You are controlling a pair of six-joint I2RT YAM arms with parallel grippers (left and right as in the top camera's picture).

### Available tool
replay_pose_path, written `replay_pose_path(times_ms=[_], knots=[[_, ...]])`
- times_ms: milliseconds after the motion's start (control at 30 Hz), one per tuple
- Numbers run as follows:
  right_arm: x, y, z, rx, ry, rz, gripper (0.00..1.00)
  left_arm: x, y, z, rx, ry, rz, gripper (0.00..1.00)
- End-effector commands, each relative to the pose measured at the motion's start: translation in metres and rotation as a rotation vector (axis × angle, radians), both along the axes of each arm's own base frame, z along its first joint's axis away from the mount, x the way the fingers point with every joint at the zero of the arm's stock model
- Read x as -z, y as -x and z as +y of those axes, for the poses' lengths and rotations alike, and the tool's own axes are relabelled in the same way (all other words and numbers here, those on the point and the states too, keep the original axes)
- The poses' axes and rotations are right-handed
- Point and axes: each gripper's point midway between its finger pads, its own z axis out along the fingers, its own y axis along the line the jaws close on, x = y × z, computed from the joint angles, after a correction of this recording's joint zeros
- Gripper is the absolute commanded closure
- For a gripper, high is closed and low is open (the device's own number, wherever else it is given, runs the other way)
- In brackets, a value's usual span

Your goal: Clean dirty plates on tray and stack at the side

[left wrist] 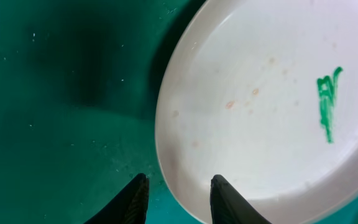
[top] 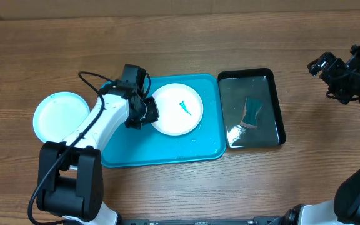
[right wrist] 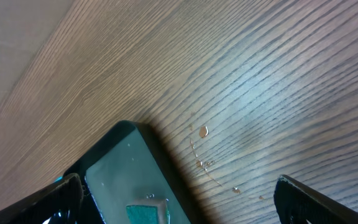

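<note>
left gripper (top: 144,111): jaws parted only a little, nothing held. The rim of the white plate (top: 170,119) sits in the gap, but a sliver of teal is seen between one finger and the rim, so no pinch yet.

white plate: right in front of the left gripper, flat on the teal tray (top: 161,150). The green smear (top: 185,107) is on its far half, away from the fingertips, so this one is not cleaned.

pale blue plate (top: 60,117): parked off the tray on the table, well behind the left gripper. It looks wiped, no green spotted on it. Whether another plate is nested in it can't be told from above.

right gripper (top: 329,78): jaws spread wide, empty, held over bare wood well away from the plates.

sponge (top: 252,112): left lying in the black tray (top: 279,106), between the two grippers, touched by neither.

progress: judged past the halfway mark. At least one plate is stacked at the side. The white plate is yet to be wiped and then moved over to the stack.
</note>
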Motion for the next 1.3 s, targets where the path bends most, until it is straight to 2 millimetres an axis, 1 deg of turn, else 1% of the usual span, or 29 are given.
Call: replay_pose_path(times_ms=[0,100,200,333,400,600,733,1267], knots=[[-0.008,-0.004,0.000,-0.003,0.007,-0.021,0.00,-0.010,-0.013,-0.002,0.054,-0.010,-0.045,0.64],[-0.008,-0.004,0.000,-0.003,0.007,-0.021,0.00,-0.007,-0.011,0.002,0.051,-0.035,-0.040,0.66],[-0.008,-0.004,0.000,-0.003,0.007,-0.021,0.00,-0.003,-0.010,0.004,0.049,-0.048,-0.039,0.71],[-0.008,-0.004,0.000,-0.003,0.007,-0.021,0.00,0.003,-0.006,0.005,0.045,-0.048,-0.034,0.72],[-0.008,-0.004,0.000,-0.003,0.007,-0.021,0.00,0.005,-0.005,0.005,0.045,-0.049,-0.031,0.74],[-0.008,-0.004,0.000,-0.003,0.007,-0.021,0.00,0.011,-0.002,0.006,0.043,-0.048,-0.027,0.75],[-0.008,-0.004,0.000,-0.003,0.007,-0.021,0.00,0.016,0.001,0.006,0.043,-0.049,-0.023,0.78],[-0.008,-0.004,0.000,-0.003,0.007,-0.021,0.00,0.027,0.007,0.005,0.047,-0.050,-0.017,0.78]])
